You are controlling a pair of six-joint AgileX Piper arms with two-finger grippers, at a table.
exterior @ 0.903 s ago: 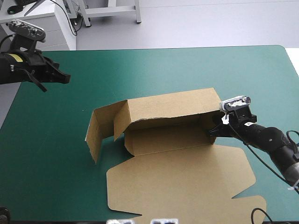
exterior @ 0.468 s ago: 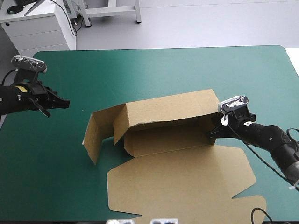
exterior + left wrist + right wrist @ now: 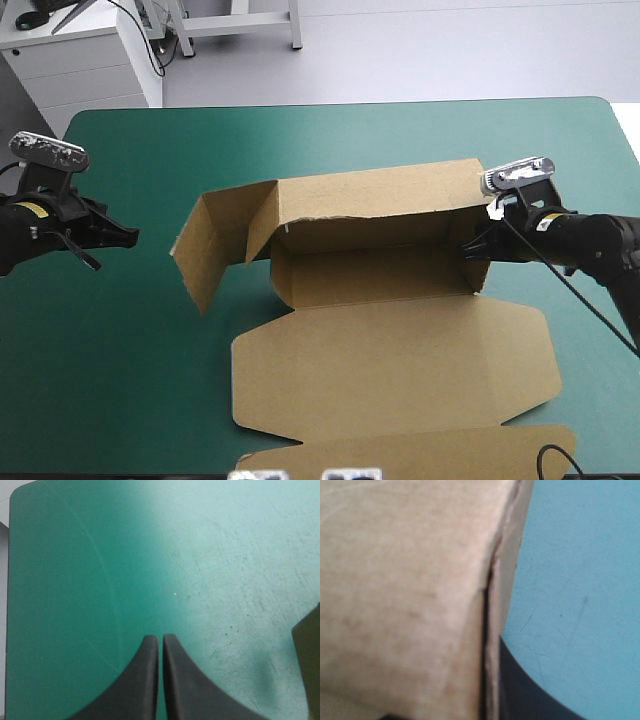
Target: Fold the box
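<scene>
Standing half-formed at the middle of the desk (image 3: 330, 135), the box (image 3: 375, 278) shows in the high view with its rear wall (image 3: 370, 205) raised, a side flap (image 3: 205, 262) angled outward at its left end, and the broad lid panel (image 3: 390, 370) lying flat toward the near edge. The right end effector (image 3: 476, 250) sits at the box's right end, at the corner where the side wall meets the rear one. I judge it is there to pinch that wall and lift and tilt the box. The left end effector (image 3: 128, 236) hovers high over bare teal-green cover, well apart from the loose flap and pointing toward it, which reads as a line-up for pushing that flap inward.

From the left wrist, its two black fingers (image 3: 150, 680) meet in a pointed arch with nothing between them and only cover ahead. A dark corner of board, probably the flap, shows ahead and off to one side of the end effector.

From the right wrist, brown board fills about the left half, its cut edge running straight down into the grip. One black finger (image 3: 530, 695) presses the outer face and the other is hidden behind the sheet, so this end effector looks all but closed on the box wall, holding it upright
</scene>
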